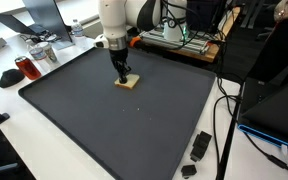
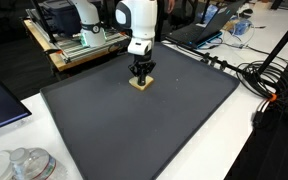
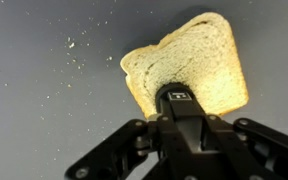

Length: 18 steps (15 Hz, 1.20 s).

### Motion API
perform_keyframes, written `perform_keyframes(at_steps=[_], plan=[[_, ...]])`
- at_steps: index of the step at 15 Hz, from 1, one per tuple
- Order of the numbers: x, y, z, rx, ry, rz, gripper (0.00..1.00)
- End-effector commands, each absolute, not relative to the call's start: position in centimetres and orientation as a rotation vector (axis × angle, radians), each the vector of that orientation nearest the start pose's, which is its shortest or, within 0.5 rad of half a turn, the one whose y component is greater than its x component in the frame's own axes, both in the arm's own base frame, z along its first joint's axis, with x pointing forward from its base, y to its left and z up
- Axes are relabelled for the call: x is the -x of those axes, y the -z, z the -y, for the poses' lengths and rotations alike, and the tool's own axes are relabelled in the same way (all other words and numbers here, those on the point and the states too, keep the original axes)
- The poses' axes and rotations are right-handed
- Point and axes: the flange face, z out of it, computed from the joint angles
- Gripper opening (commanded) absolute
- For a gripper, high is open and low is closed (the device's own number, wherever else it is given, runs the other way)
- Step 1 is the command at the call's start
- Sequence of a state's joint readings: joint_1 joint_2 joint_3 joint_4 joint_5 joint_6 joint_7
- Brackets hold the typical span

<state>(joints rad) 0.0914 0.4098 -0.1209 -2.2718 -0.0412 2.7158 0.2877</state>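
**Item.** A slice of bread [image 3: 189, 65] lies flat on a dark mat [image 1: 104, 120], towards the mat's far end and well in from its edges in both exterior views [image 1: 130, 84] [image 2: 141, 85].

**Tool.** The tool [image 3: 179, 100] stands upright over the slice. In the wrist view its fingers are drawn together with a small gap between them, the tip over the slice's near edge. Whether it pinches the bread or only rests on it cannot be told.

**Surface.** The mat is flat, dark grey and covers most of the white worktop [image 1: 44, 140]. Pale crumbs [image 3: 72, 45] are scattered on it beside the slice. The room is a lab or office with equipment crowded around the worktop.

**Surroundings.**
- A dark red drinks can and a small black object stand off the mat's corner, well apart from the bread.
- Two small black devices [image 1: 198, 147] lie on the worktop by the mat's near edge.
- Cables [image 2: 269, 80] run along one side of the mat.
- Clear plastic containers [image 2: 29, 165] sit at a near corner.
- A wooden rack of electronics [image 2: 84, 45] stands behind the arm.

**Clearance.** Nothing else lies on the mat — open mat lies on every side of the slice, most of it towards the near edge.
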Motion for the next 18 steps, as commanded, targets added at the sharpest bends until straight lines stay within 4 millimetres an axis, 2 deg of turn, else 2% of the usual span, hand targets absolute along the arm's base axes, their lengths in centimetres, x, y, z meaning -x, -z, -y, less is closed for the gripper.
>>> perform_keyframes(at_steps=[1, 10, 13, 18], plan=[[-52.6, -13.5, 2.3, 3.188, -0.017, -0.440, 0.05], [-52.0, -13.0, 2.5, 3.180, -0.014, -0.443, 0.05], [-52.5, -14.4, 2.6, 3.181, 0.022, -0.446, 0.05], [-53.3, -18.0, 2.3, 3.174, 0.095, -0.443, 0.05]])
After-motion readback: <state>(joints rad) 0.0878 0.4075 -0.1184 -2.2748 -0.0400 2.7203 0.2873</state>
